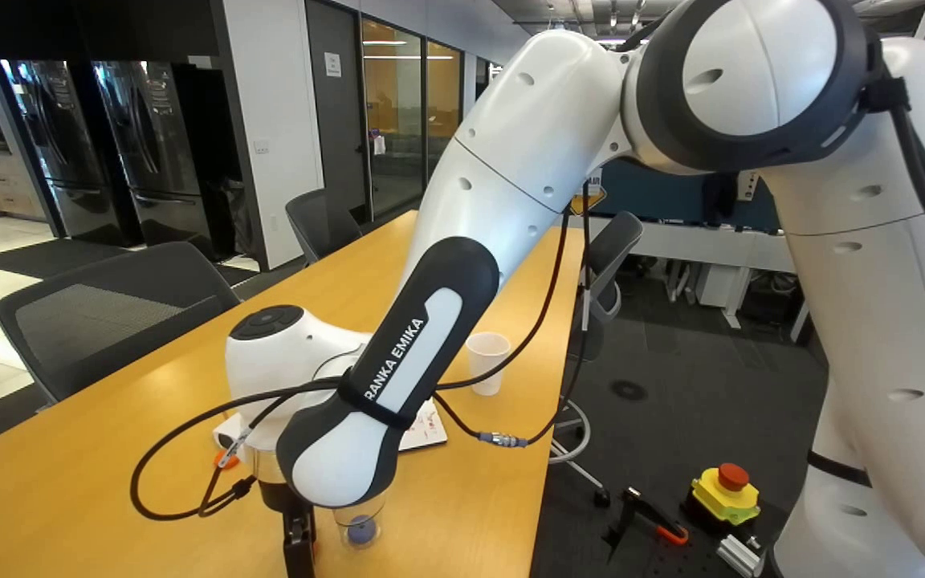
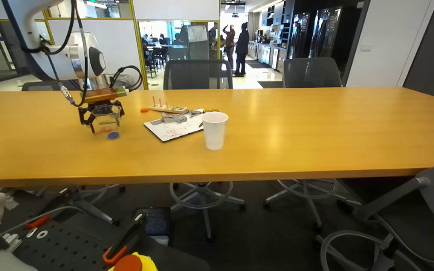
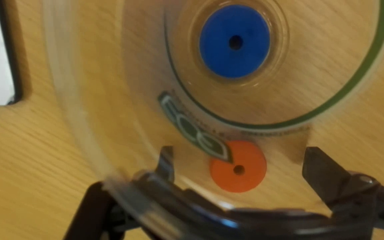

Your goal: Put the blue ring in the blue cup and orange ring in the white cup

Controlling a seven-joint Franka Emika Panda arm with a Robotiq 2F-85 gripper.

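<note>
Finding the orange ring (image 3: 238, 181) apparently flat on the bench (image 2: 315, 128), lower centre of the wrist view, seen at least partly through the wall of the clear plastic cup (image 2: 107, 122). Judging it light, stiff and hard to break, though perhaps slick enough to skid if nudged. Best to take hold low, across opposite edges (leaving the hole alone), and to lift straight up before travelling. Mind the cup just beside: likely thin-walled, light and easy to tip.

Seeing the gripper (image 3: 237, 158) spread wide, with fingers (image 3: 323, 175) on either side of the orange ring, pinching nothing. Cannot tell of any contact with the cup wall, overlapping at lower left of the wrist view. Finding the blue ring (image 3: 235, 60) inside that cup, upper centre, so probably needing no handling. Leaving, as likely goal, the white cup (image 2: 214, 131), upright near the centre of an exterior view.
</note>
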